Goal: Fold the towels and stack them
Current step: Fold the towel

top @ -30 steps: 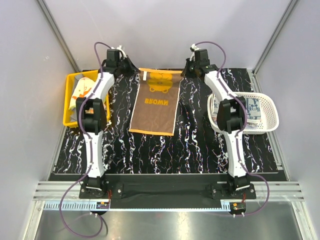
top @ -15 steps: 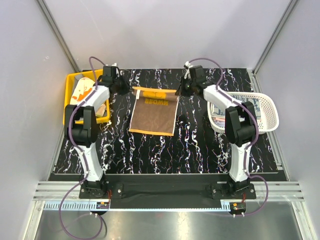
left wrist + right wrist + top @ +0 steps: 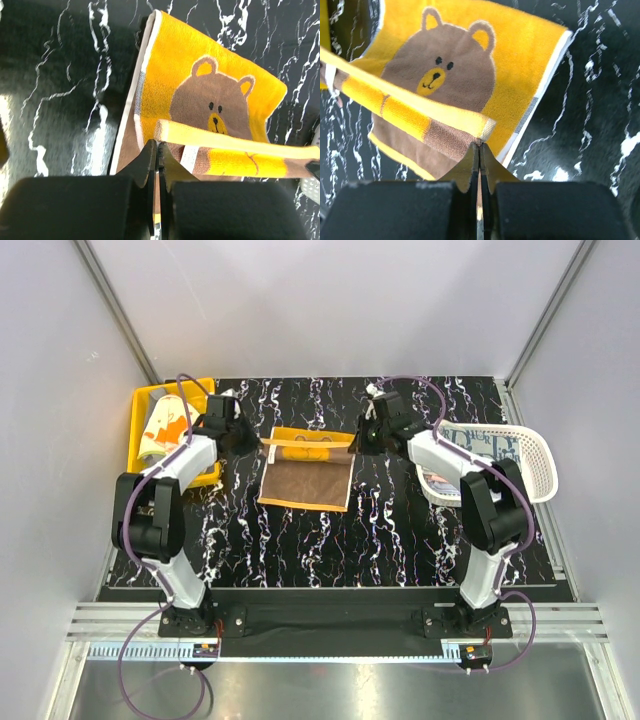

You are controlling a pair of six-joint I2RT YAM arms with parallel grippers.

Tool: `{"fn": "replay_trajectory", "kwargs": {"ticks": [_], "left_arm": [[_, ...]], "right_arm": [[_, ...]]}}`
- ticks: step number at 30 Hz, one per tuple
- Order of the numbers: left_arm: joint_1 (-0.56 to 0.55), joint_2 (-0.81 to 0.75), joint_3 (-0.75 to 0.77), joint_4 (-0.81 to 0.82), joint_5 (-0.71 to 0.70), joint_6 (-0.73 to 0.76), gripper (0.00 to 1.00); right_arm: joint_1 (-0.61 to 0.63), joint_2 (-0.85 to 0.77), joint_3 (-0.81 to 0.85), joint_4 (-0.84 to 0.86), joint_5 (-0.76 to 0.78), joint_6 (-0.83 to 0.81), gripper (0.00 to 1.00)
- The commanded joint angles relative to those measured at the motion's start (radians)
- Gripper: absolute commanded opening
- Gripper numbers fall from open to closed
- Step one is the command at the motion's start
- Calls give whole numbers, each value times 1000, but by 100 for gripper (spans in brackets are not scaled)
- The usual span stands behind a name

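Note:
An orange-yellow and brown towel [image 3: 306, 468] with a bear picture [image 3: 215, 107] lies on the black marbled table, its far edge lifted and carried over toward the near side. My left gripper [image 3: 262, 442] is shut on the far left corner [image 3: 159, 131]. On the other side my right gripper [image 3: 353, 443] is shut on the far right corner [image 3: 485, 129]. The raised hem stretches taut between the two grippers above the bear picture [image 3: 451, 67]. Another towel [image 3: 163, 427], cream with orange marks, lies in the yellow bin. A blue-white patterned towel [image 3: 468, 439] sits in the white basket.
The yellow bin [image 3: 139, 406] stands at the far left of the table. A white slotted basket [image 3: 535, 468] stands at the right, close to the right arm's elbow. Grey walls close in the table on three sides.
Both grippers have drawn the towel's far edge toward the near side, folding it over itself. The visible towel is shorter and the lettering is now covered.

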State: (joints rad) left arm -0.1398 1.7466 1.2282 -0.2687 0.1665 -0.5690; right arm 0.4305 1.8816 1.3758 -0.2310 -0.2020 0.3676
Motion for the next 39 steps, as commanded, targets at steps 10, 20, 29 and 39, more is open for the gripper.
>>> {"fn": "replay_trajectory", "kwargs": {"ticks": [10, 20, 29, 39], "left_arm": [[-33, -163, -114, 37, -119, 43, 0], [-47, -199, -249, 105, -113, 40, 0], [-52, -206, -305, 128, -117, 47, 0], [-50, -228, -351, 152, -117, 38, 10]], "right_arm": [[48, -160, -138, 28, 92, 24, 0], [86, -147, -244, 82, 88, 65, 0], [106, -145, -287, 113, 87, 85, 0], [120, -164, -351, 177, 43, 110, 12]]}}
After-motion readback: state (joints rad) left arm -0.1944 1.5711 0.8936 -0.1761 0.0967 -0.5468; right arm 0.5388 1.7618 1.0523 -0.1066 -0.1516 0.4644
